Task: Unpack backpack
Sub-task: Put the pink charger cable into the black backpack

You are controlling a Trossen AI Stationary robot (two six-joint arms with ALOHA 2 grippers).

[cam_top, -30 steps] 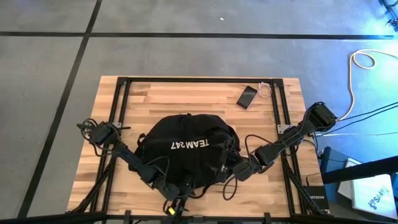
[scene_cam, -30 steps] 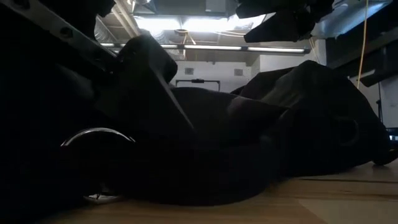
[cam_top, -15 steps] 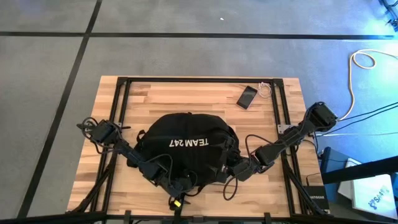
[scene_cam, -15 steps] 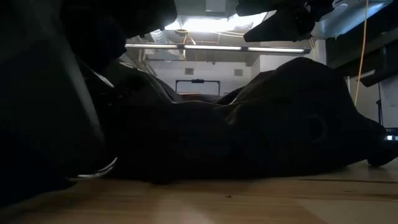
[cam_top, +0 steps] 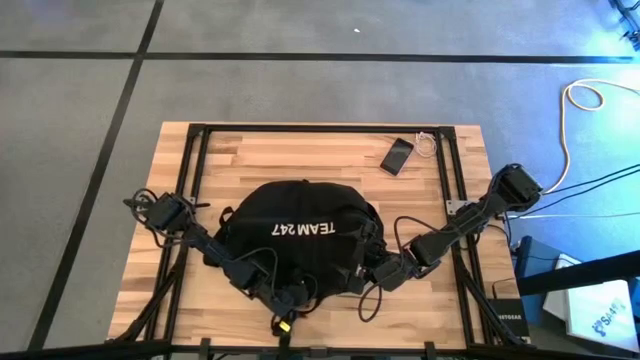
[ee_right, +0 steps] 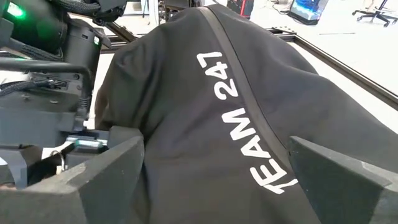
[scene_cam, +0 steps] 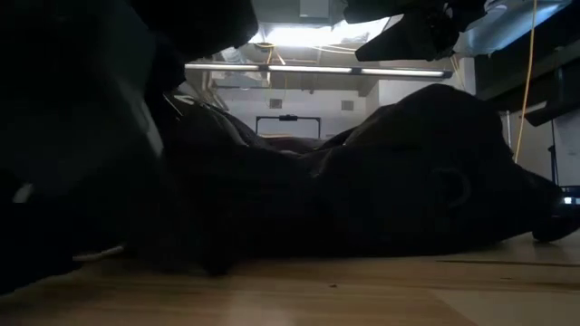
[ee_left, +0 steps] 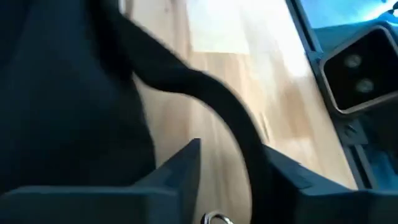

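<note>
The black backpack (cam_top: 300, 232), lettered "TEAM 247" (ee_right: 249, 118), lies in the middle of the table and shows as a dark heap in the low view (scene_cam: 408, 181). My left gripper (cam_top: 292, 298) is at its near edge. In the left wrist view its fingers (ee_left: 233, 155) stand narrowed on either side of a black strap (ee_left: 205, 93), and bare wood shows between the strap and one finger. My right gripper (cam_top: 383, 272) hovers open over the backpack's near right part, with nothing between its fingers (ee_right: 214, 140). My left gripper has the backpack's black strap (ee_left: 249, 162) running lengthwise between its two fingers, close along the inner side of one finger (ee_left: 289, 180). It comes in slanting down from the table's left side. Whether that finger touches the strap, I cannot tell.
A flat black phone (cam_top: 397, 155) lies near the table's far right corner, with a thin white cable (cam_top: 428, 146) beside it. Black frame rails (cam_top: 195, 170) run along the table's left and right sides. Bare wood lies between the backpack and the far edge.
My left gripper has rolled at the wrist and swung a little toward the backpack's near edge, and is still moving. In the low view the backpack's near left part has shifted and sits lower.
</note>
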